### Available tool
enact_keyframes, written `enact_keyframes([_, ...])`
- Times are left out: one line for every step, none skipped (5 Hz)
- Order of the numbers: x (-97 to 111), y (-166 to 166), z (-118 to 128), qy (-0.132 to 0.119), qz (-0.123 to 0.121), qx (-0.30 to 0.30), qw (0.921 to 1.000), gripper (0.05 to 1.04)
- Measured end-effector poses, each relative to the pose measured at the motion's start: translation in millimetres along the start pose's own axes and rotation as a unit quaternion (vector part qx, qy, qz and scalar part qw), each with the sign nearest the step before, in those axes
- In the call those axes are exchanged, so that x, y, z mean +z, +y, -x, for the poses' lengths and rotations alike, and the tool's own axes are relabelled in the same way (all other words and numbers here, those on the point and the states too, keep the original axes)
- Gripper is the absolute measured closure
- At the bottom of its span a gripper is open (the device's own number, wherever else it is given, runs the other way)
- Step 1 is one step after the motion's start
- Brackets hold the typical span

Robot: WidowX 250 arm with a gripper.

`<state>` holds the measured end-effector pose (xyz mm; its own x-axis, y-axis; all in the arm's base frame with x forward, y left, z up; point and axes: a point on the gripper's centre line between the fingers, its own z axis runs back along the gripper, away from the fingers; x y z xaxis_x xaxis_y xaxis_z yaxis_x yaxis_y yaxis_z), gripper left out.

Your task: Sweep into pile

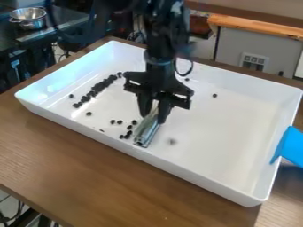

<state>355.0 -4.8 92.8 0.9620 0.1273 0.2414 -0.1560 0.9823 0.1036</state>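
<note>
Brown wood table (89, 173) under a white tray (177, 169), with a metal bowl (28, 18) beyond its far left side. Over the tray's middle, toward the near edge, the gripper (153, 114) hangs with its jaws drawn narrow, holding what looks like a grey scraper (146, 131) slanting down to the tray floor. Black beans (103, 84) run in a thick line near the left edge; others lie loose beside the scraper and toward the far edge.
</note>
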Motion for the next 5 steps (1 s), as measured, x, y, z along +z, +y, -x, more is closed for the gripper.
enact_keyframes([-3,11,3,-0.007,-0.003,-0.007,1.0,0.741])
enact_keyframes([-4,30,3,-0.007,0.003,-0.023,0.9997,0.741])
enact_keyframes([-6,67,2,0.002,-0.003,-0.02,0.9998,0.741])
enact_keyframes([-10,96,-6,-0.023,-0.017,-0.034,0.999,0.741])
enact_keyframes([-20,125,-35,-0.045,-0.051,-0.052,0.9963,0.741])
